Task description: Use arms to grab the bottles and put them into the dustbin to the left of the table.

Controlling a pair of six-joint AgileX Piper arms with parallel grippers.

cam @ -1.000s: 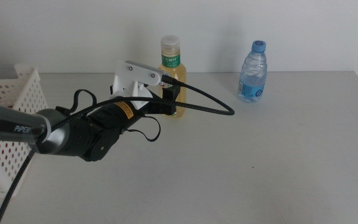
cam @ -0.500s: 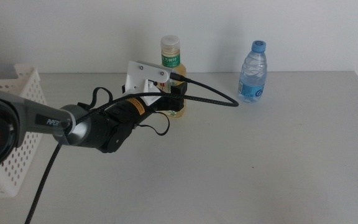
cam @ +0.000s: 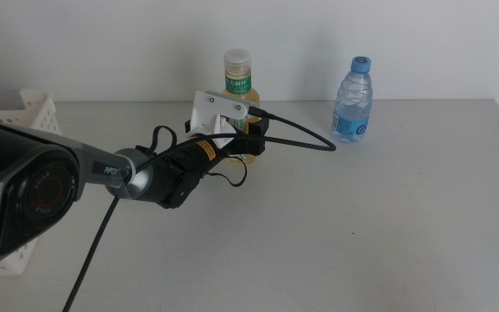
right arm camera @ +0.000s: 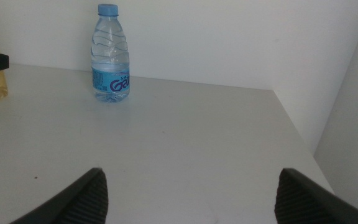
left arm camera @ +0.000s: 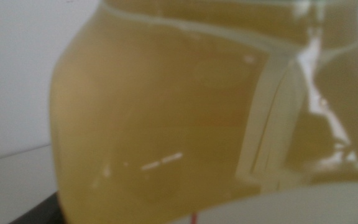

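Table (cam: pixel 388 225): wide, flat, matte light-grey top, plain, running back to a bare white wall (cam: pixel 128 43).

Dustbin (cam: pixel 33 117): white plastic basket with rows of small round holes, at the far-left edge of the table, mostly hidden behind the left arm's housing.

Tea bottle (cam: pixel 238 95): clear plastic, amber-yellow liquid, green label, pale cap; upright at the far middle of the table. In the left wrist view its smooth rounded body (left arm camera: pixel 185 112) fills nearly the whole frame.

Water bottle (cam: pixel 353 100): clear ribbed plastic, blue cap, blue-and-white label; upright at the far right, well apart from the tea bottle.

Left arm (cam: pixel 85 173): grey tube with dark joints, yellow label, white angular wrist housing and a looping black cable, reaching from the near left toward the far middle. Left gripper (cam: pixel 248 143): at the tea bottle's lower body; jaws wide open.

Right gripper (right arm camera: pixel 191 186): dark ribbed jaws spread wide, holding nothing, low over the near-right table, facing the water bottle.
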